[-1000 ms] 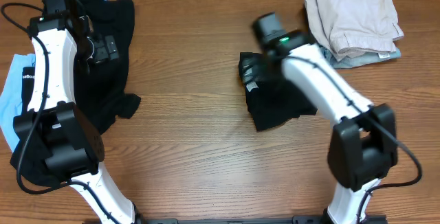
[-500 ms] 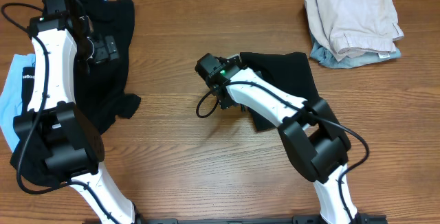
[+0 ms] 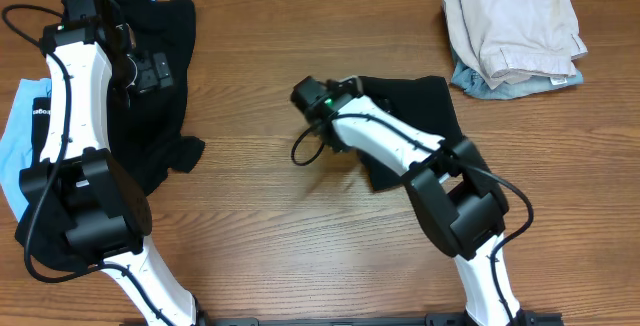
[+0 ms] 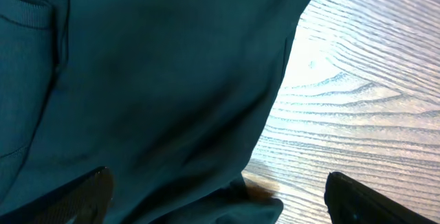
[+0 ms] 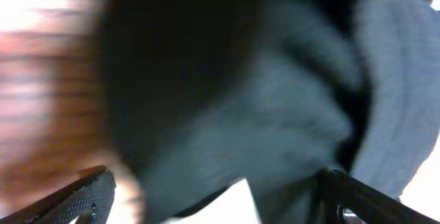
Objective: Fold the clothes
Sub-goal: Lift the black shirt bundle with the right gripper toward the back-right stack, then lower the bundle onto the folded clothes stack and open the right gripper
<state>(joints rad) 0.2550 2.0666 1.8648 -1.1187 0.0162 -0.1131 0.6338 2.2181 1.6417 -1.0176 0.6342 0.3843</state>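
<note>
two sets of fingers spread wide over dark cloth

the wooden table [image 3: 260,216] has a clear wavy grain with a soft sheen. near its middle lies a black t-shirt [image 3: 420,116], limp and matte, folded into a rough, fairly flat square. the right gripper [image 5: 220,193] sits at the left edge of this shirt with its fingers [image 5: 89,191] apart and nothing pinched between them. its own camera is blurred, showing soft dark folds and a small white patch [image 5: 230,203] at the bottom of the picture. no writing can be made out on the patch.

along the left edge, a second black garment [image 3: 165,116] spreads loosely toward the far left corner. the left gripper [image 4: 216,193] hangs over it with its fingers held wide and gripping nothing. close up, the cloth is a fine smooth knit with a stitched seam, and its edge lies on bare wood. a light blue garment [image 3: 12,146] lies at the left edge, partly under the arm. small white lettering shows on a black strip there, too small to read.

in the far right corner a beige garment [image 3: 515,21] is folded into a thick creased pad. it rests on a grey-blue one [image 3: 480,84] that shows along its near side.
</note>
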